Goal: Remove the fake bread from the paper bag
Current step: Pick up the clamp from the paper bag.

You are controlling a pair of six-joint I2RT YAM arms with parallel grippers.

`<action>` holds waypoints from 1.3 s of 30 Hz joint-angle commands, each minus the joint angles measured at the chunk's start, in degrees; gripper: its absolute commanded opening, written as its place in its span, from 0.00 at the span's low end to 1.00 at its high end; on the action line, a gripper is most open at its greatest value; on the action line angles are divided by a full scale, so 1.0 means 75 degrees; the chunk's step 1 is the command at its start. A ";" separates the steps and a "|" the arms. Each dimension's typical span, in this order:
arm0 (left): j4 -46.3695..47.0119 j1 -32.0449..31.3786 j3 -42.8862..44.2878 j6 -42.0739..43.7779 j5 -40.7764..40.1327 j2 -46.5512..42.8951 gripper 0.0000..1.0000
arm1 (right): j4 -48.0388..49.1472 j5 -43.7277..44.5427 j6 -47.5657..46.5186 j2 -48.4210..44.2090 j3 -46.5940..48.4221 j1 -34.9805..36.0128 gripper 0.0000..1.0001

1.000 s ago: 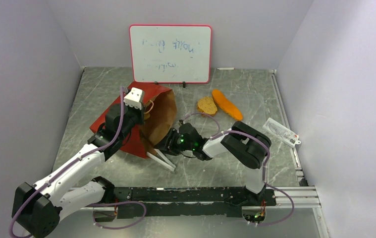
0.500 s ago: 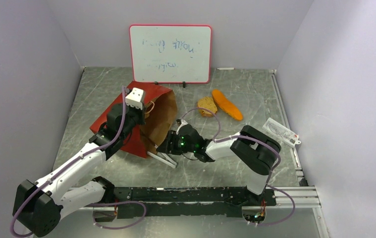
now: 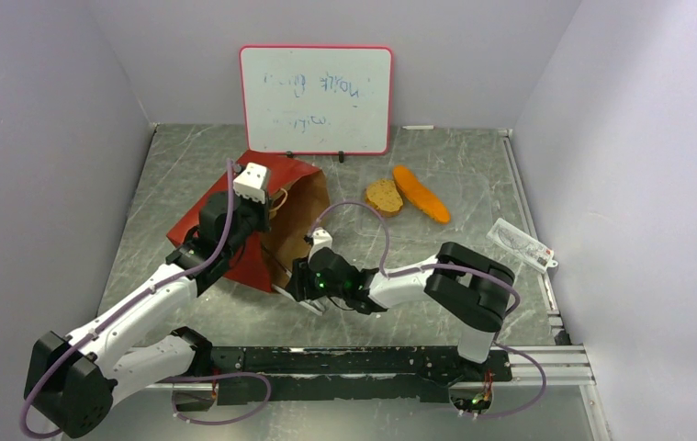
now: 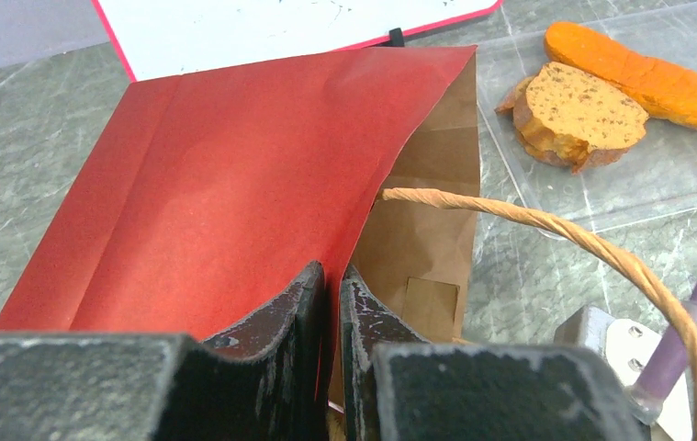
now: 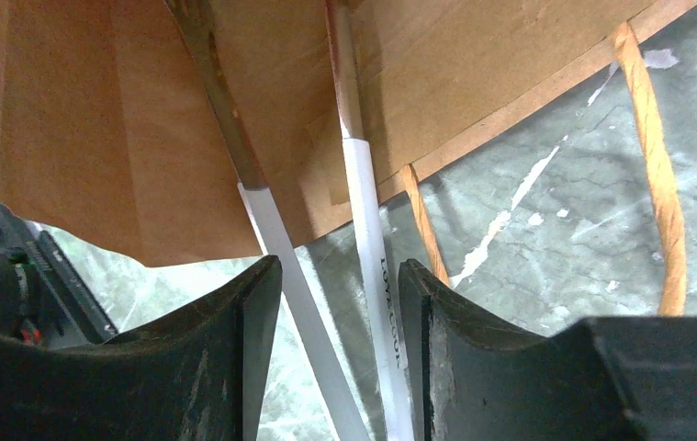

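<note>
The paper bag [image 3: 205, 219] lies on its side, red outside and brown inside, mouth facing right. My left gripper [image 4: 331, 285] is shut on the bag's upper edge [image 4: 363, 220] and holds the mouth up. A round brown slice of fake bread [image 3: 384, 197] and a long orange loaf [image 3: 421, 194] lie outside the bag on the table. My right gripper [image 5: 340, 276] sits at the bag's mouth, jaws part open around the two white arms of a pair of tongs [image 5: 367, 220], whose metal tips reach into the bag. The bag's inside is partly visible.
A whiteboard [image 3: 316, 99] stands at the back behind the bag. A plastic packet [image 3: 521, 243] lies near the right wall. The bag's orange loop handles [image 5: 657, 165] trail on the table by the mouth. Slice and loaf rest on a clear sheet [image 4: 601, 197].
My right gripper has turned, staying at the bag's mouth. The left arm and the bag have stayed put.
</note>
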 commanded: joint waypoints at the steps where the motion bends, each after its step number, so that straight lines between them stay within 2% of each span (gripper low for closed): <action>1: 0.0200 -0.0026 0.0134 -0.0087 0.0174 0.0037 0.07 | -0.0066 0.0817 -0.0649 -0.0001 -0.0107 0.0198 0.50; 10: 0.0178 -0.0019 0.0132 -0.0111 0.0225 0.0056 0.07 | 0.0253 0.1282 -0.0759 -0.0383 -0.0452 0.0363 0.51; 18: 0.0140 -0.0020 0.0145 -0.0116 0.0250 0.0063 0.07 | 0.0459 0.1285 -0.0832 -0.0700 -0.0655 0.0504 0.63; 27: 0.0068 -0.0028 0.0157 -0.0150 0.0267 0.0007 0.07 | 0.0563 0.1180 -0.1182 -0.0650 -0.0699 0.0690 0.69; 28: 0.0064 -0.0024 0.0157 -0.0160 0.0263 -0.0003 0.07 | 0.0562 0.1183 -0.1245 -0.0607 -0.0679 0.0723 0.72; 29: 0.0056 -0.0026 0.0152 -0.0168 0.0273 -0.0009 0.07 | 0.0560 0.1183 -0.1304 -0.0571 -0.0654 0.0751 0.83; 30: 0.0062 -0.0028 0.0157 -0.0171 0.0280 -0.0024 0.07 | 0.0555 0.1183 -0.1363 -0.0527 -0.0631 0.0775 0.85; 39: 0.0022 -0.0024 0.0169 -0.0201 0.0358 -0.0059 0.07 | 0.0674 0.1286 -0.1713 0.0028 -0.0385 0.0794 0.84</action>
